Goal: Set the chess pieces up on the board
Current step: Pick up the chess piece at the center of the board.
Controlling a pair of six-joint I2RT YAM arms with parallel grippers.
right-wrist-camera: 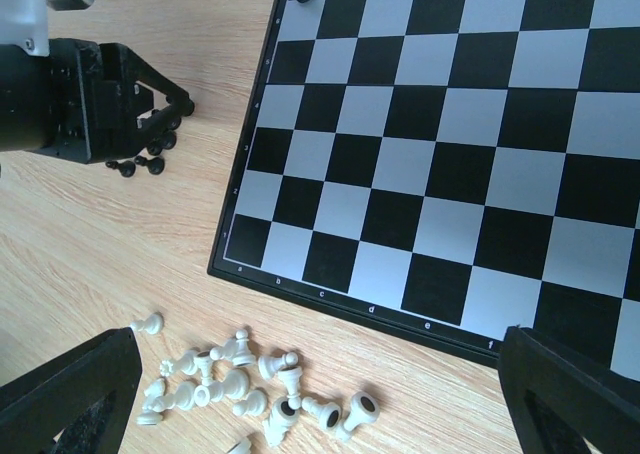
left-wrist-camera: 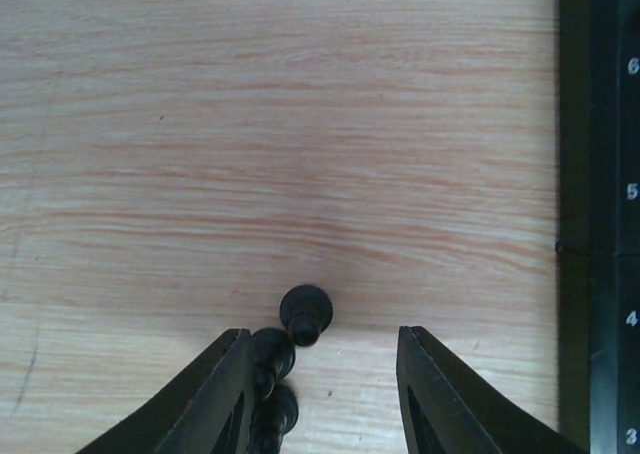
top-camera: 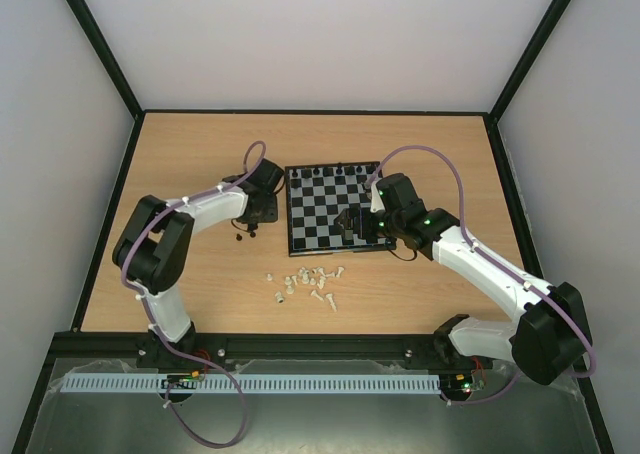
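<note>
— Left of board (top-camera: 310,226), what stock?
— Left gripper (left-wrist-camera: 320,346): jaws apart, gripping nothing. Loose black men (left-wrist-camera: 305,314) on the table at its fingers.
— Board, then right?
— Far row (top-camera: 335,171) black only. White men (top-camera: 308,282) heaped off board. Right gripper (top-camera: 350,224) above board, wide open, empty. Likely under half done. Wood table (top-camera: 440,274), pale walls (top-camera: 300,34).

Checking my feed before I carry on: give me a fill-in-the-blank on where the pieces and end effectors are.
The small white chess pieces lie clustered on the wooden ___, off the black-and-white chequered chessboard.
The small black chess pieces by the left end effector lie to the board's ___.
The right end effector stands wide ___.
Missing: table; left; open.
</note>
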